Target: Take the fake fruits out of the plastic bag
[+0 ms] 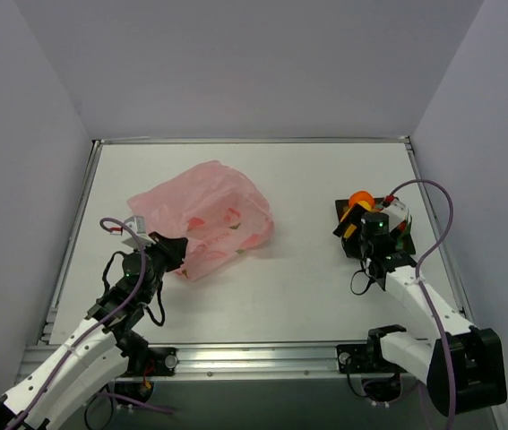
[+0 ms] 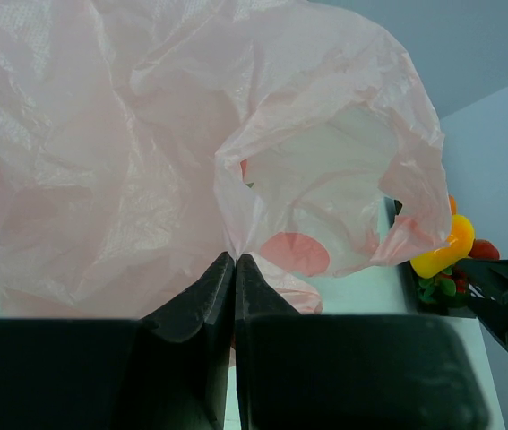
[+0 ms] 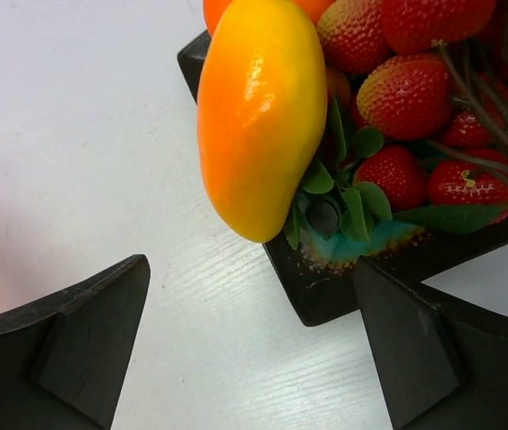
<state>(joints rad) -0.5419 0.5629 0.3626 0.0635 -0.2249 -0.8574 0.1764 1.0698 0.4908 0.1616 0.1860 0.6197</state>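
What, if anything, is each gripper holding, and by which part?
The left gripper pinches the bag by a fold at its near edge; the right gripper is open and holds nothing.

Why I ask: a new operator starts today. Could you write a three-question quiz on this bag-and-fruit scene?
1. True or false: the left end effector is shut on the plastic bag.
2. Fill in: the jaws of the right end effector stand ____.
3. Where is the yellow-orange mango-shaped fruit?
A) inside the plastic bag
B) on the black tray, overhanging its edge
C) gripped by the right end effector

Key: 1 true; 2 open; 3 B.
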